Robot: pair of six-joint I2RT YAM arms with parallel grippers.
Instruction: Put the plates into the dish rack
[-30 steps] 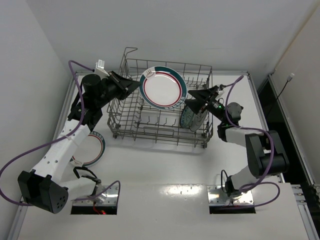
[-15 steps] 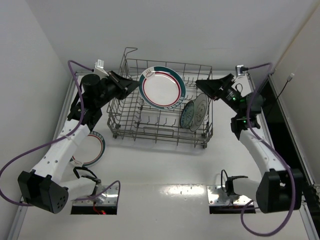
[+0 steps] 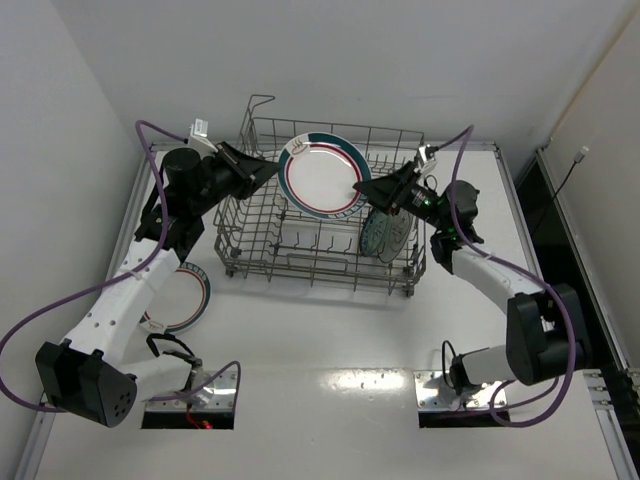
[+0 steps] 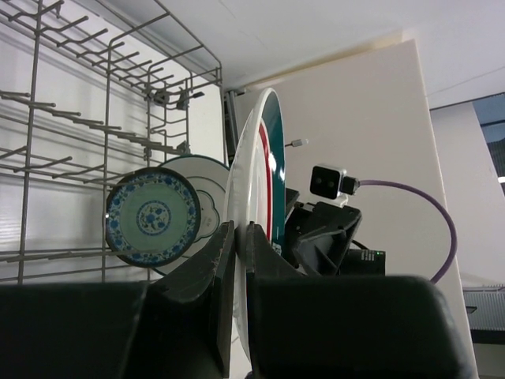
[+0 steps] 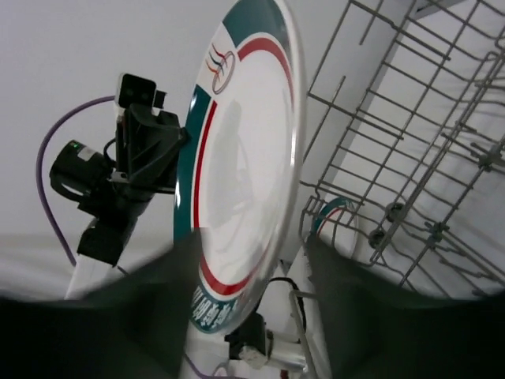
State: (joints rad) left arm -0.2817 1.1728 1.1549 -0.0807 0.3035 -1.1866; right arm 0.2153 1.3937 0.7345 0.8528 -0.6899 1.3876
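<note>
The right arm has moved back in a little from the right. Its right hand [image 3: 366, 188] now sits at the right rim of the large plate [image 3: 322, 176], where half a second ago it was drawn slightly away. The left arm has not shifted.

The left hand [image 3: 272, 172] is pinched tight on the left rim of that plate, and the left wrist view shows the two fingers [image 4: 225, 245] closed over the edge with no slack. The plate is held nearly flat, lifted over the back rows of the dish rack [image 3: 300, 262] and apparently not yet down between the tines.

In the right wrist view the right hand's fingers are spread wide and hold nothing. The plate's lower rim lies near the gap between them, but I cannot tell whether they touch it.

The teal plate [image 3: 378, 232] and the grey plate [image 3: 400, 225] already stand at the right end of the rack. A second large plate [image 3: 190, 298] lies flat on the counter beneath the left arm.

The large plate looks stiff, fairly heavy and glossy, so it is likely slippery and would chip if knocked against wire. The rim is the only sensible place to hold it. A second pinch opposite the first would stop it swinging while it is lowered into a slot.
</note>
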